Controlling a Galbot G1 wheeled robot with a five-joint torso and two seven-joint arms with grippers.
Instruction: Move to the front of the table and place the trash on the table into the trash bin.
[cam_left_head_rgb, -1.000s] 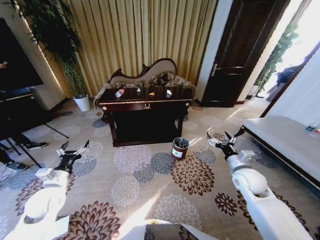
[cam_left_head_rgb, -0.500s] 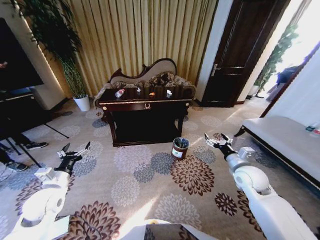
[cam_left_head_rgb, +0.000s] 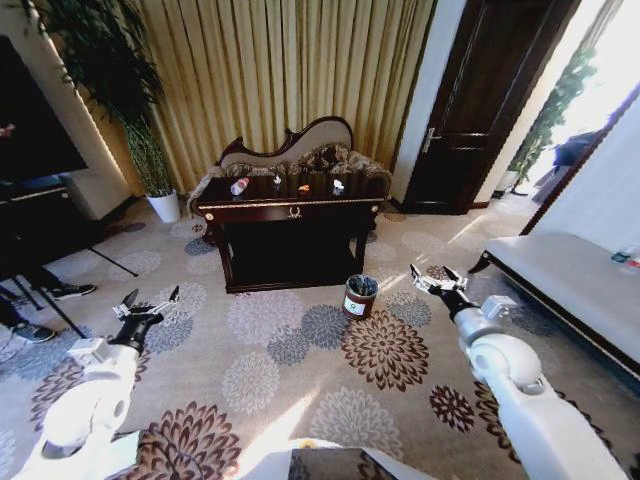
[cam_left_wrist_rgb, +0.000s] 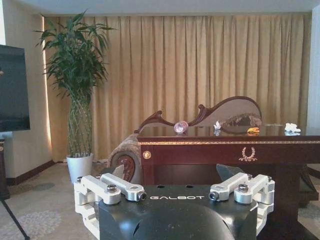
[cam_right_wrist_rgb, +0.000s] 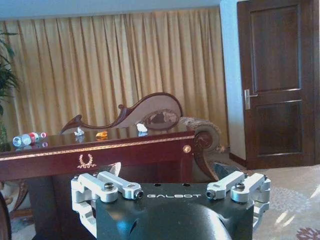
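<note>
We stand back from the table (cam_left_head_rgb: 290, 212), which sits at twelve o'clock ahead of us across the flowered carpet (cam_left_head_rgb: 300, 370), its gold emblem facing us and the carved-back sofa (cam_left_head_rgb: 300, 150) right behind it against the curtains (cam_left_head_rgb: 290, 70). On its glossy top lies the trash: the clear bottle (cam_left_head_rgb: 239, 186) with a red label on its side toward eleven o'clock, a small white scrap (cam_left_head_rgb: 277, 180) next, the orange scrap (cam_left_head_rgb: 304, 187) near the middle, and a crumpled white piece (cam_left_head_rgb: 338, 185) toward one o'clock — all apart from one another. The trash bin (cam_left_head_rgb: 359, 296) stands on the carpet just in front of the table's right leg, at about one o'clock, its white label turned our way. Our left gripper (cam_left_head_rgb: 146, 302) is held out level at about ten o'clock, fingers spread wide with nothing between them, well short of the table. Our right gripper (cam_left_head_rgb: 437, 279) is held out at about two o'clock, near the bin but not touching it — fingers likewise spread and empty. A potted plant (cam_left_head_rgb: 150, 150) stands at ten o'clock beside the sofa, and a dark door (cam_left_head_rgb: 480, 110) is at one o'clock.
</note>
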